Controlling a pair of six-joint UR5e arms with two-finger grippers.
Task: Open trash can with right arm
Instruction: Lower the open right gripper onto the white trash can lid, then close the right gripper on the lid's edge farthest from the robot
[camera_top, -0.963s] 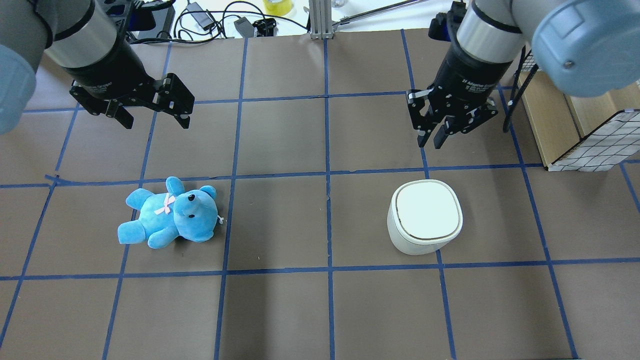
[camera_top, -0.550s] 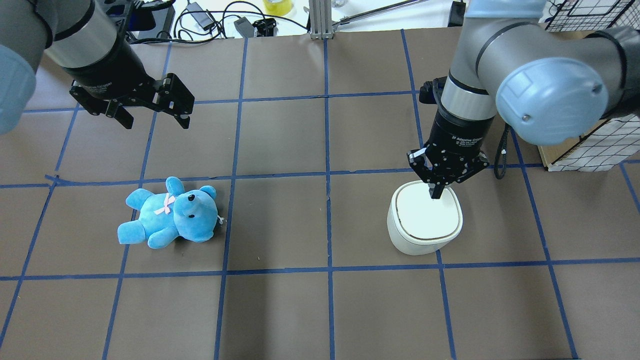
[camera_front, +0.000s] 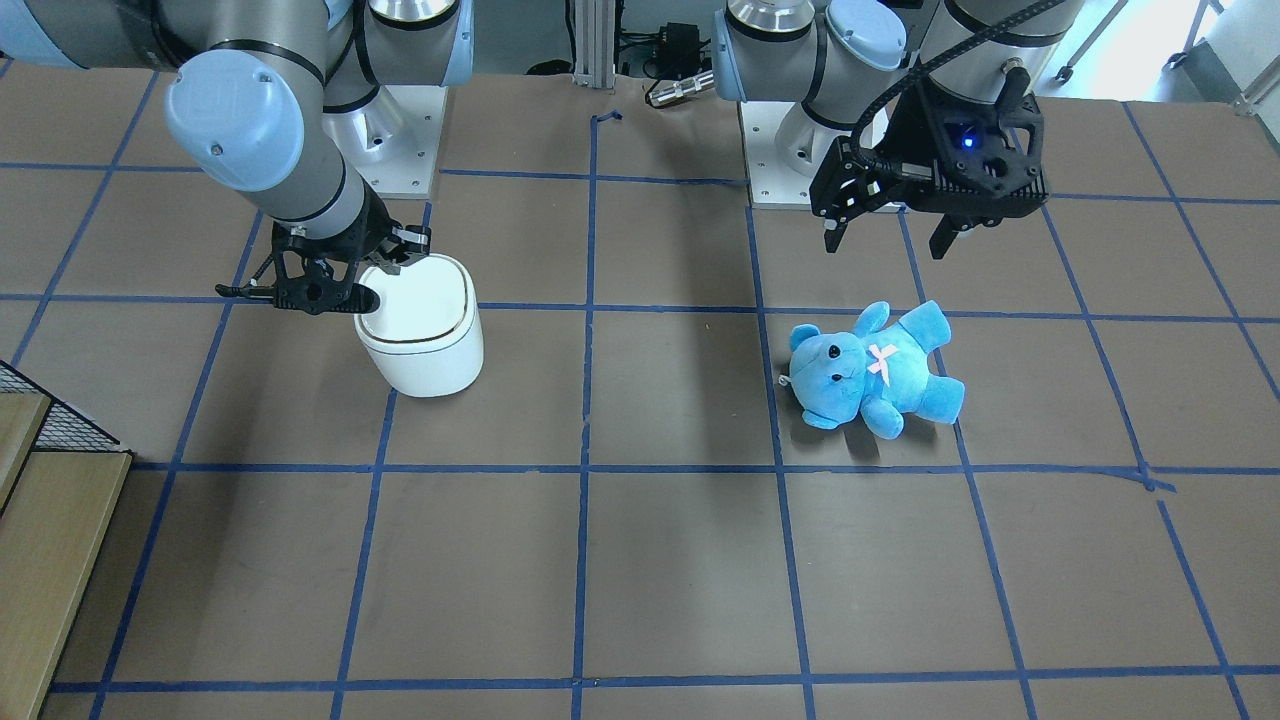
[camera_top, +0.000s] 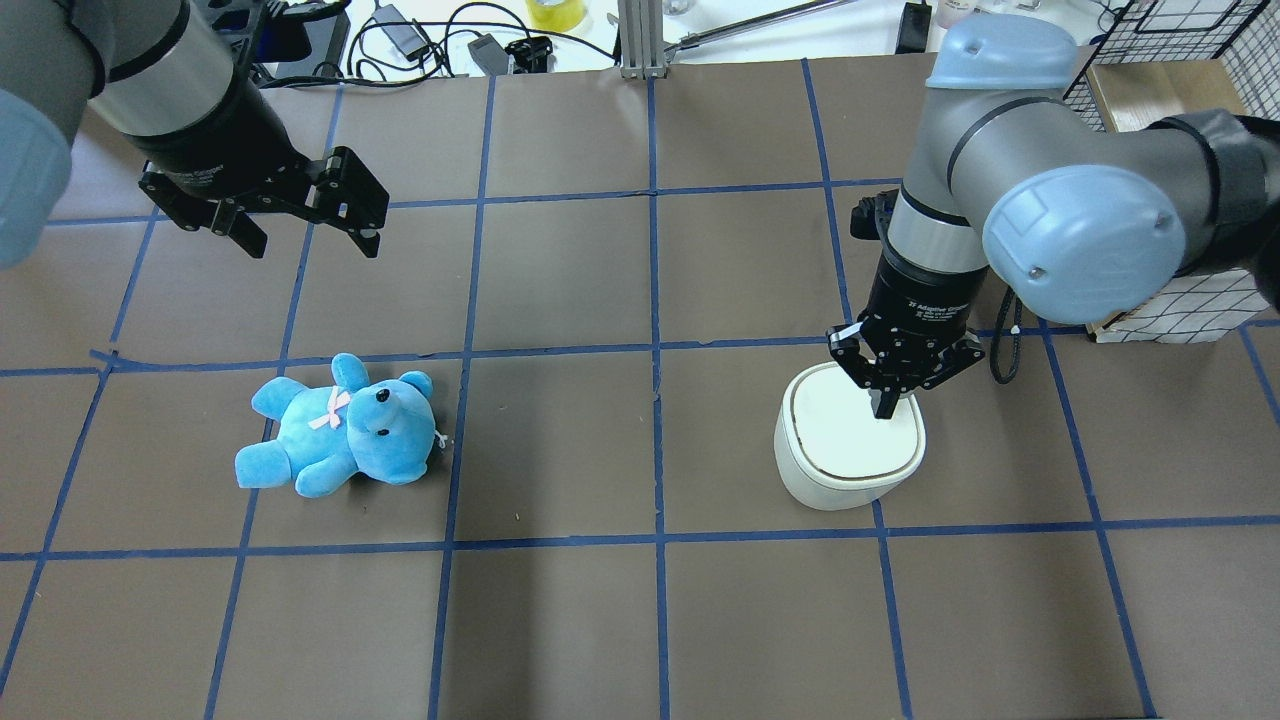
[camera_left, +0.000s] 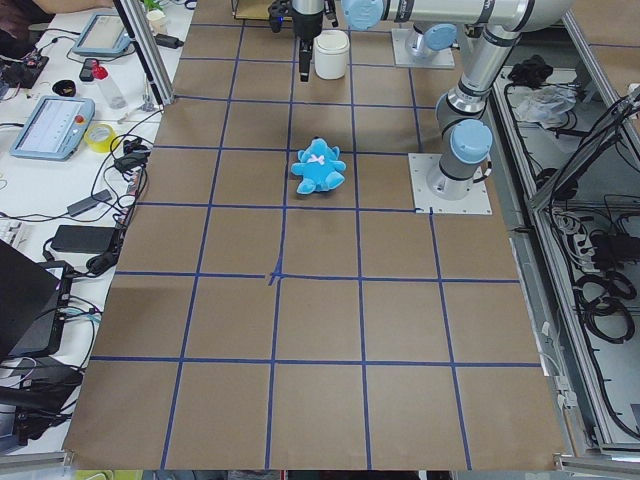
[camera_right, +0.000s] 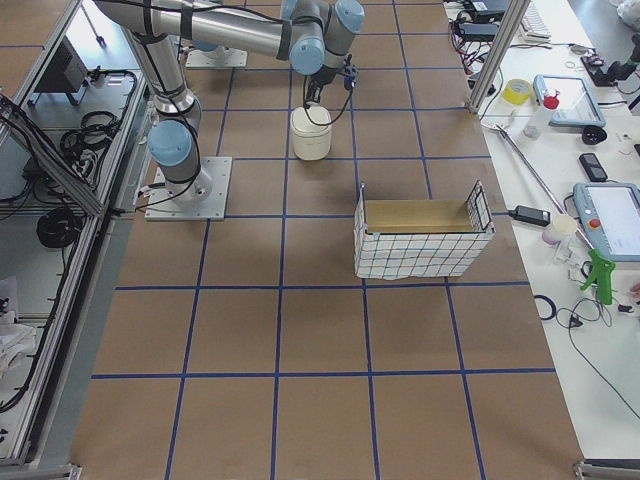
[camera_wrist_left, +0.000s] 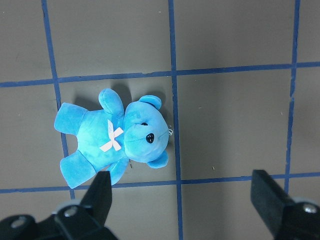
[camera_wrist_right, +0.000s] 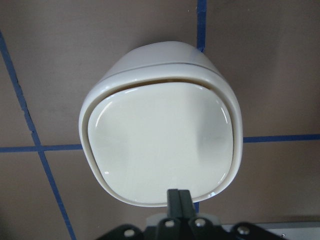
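A: Where's everything on the table (camera_top: 560, 300)?
B: Can (camera_top: 820, 488) on the right half, teddy (camera_top: 340, 430) on the left half, well apart.
A: Grippers?
B: Right gripper (camera_top: 886, 411) over the can's lid (camera_top: 840, 435), at its right rim. Left gripper (camera_top: 312, 240) raised, clear of the teddy.
A: Anything else?
B: Basket (camera_right: 420, 255) on the table, right of the can, apart from it.

- A robotics lab: the brown table (camera_left: 320, 330) is marked with a blue tape grid, and an arm base (camera_left: 455, 160) is bolted to a metal plate at right of centre.
- The white bench at upper left holds what look like teach pendants (camera_left: 60, 128) and a yellow tape roll (camera_left: 101, 137).
- Cable coils (camera_left: 600, 290) lie along the right edge.
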